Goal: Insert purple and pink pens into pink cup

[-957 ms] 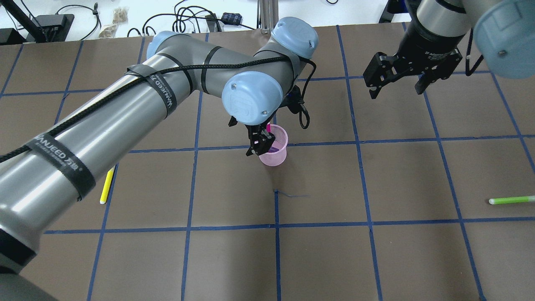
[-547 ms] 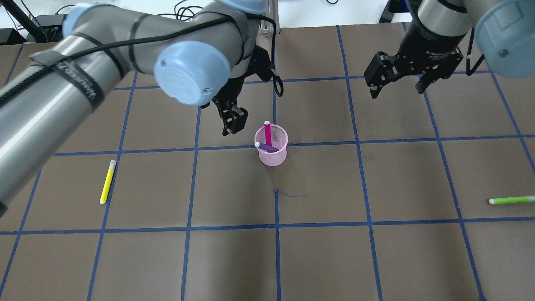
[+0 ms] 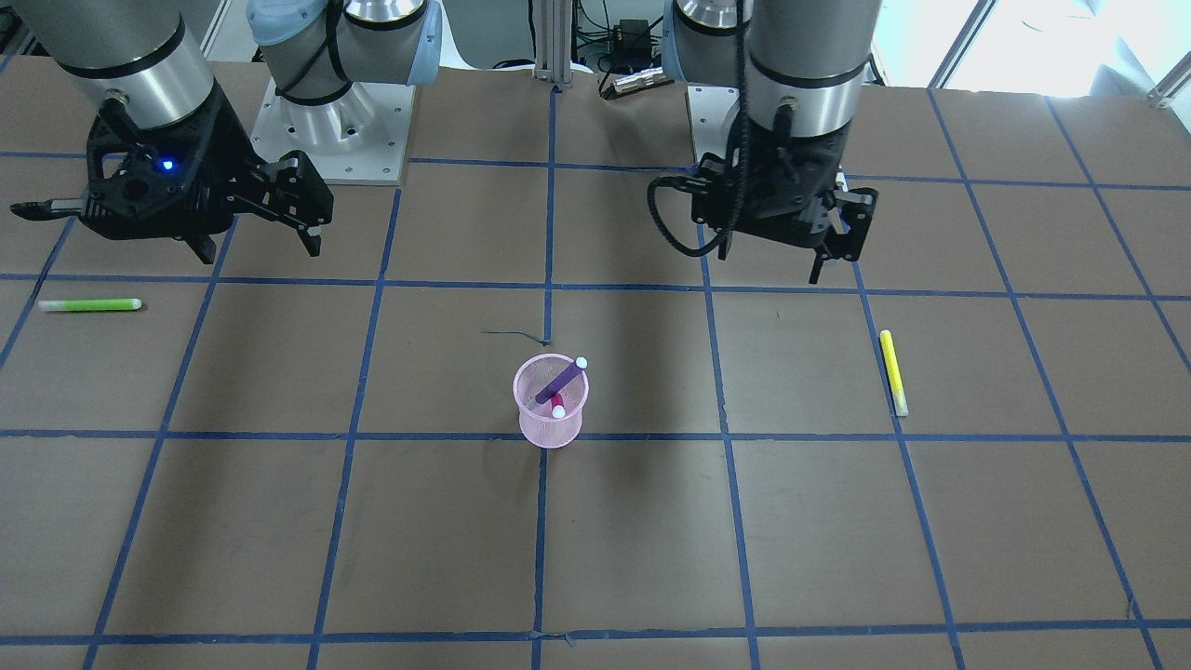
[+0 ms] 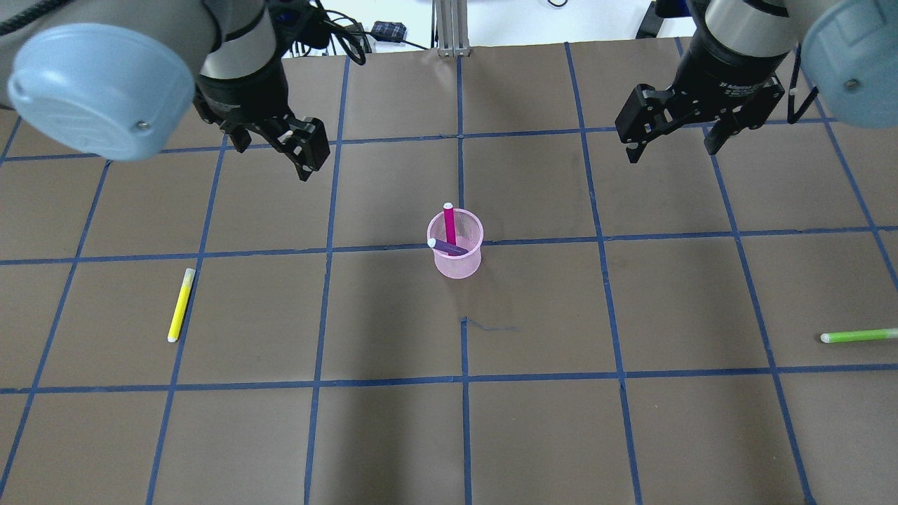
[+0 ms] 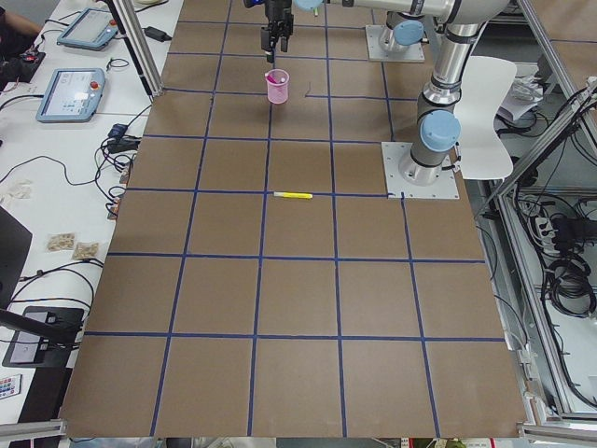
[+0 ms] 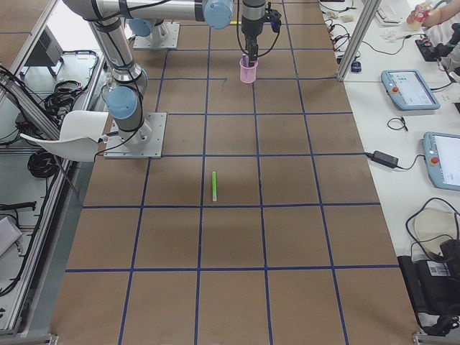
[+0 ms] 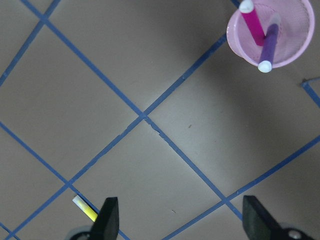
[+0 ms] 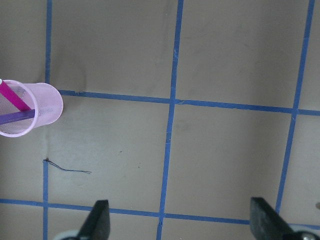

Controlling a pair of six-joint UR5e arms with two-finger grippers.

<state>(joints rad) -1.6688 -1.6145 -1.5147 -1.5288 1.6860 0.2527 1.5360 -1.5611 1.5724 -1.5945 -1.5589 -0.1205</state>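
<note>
Now the brown table (image 4: 533,435), gridded in blue tape, carries everything. The left gripper (image 7: 182,220), jaws apart and empty, has pulled back far-left from beside the pink cup (image 4: 459,265). The right gripper (image 4: 672,144) hangs far-right, jaws apart. That round mesh cup stands mid-table, holding the slim, white-capped pink pen (image 4: 450,224) and purple pen (image 4: 452,247), both leaning.

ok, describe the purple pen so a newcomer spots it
Find the pink cup near the middle of the brown gridded table. Two white-tipped pens stand in it. The purple pen is the darker one; the pink pen is bright magenta.
</note>
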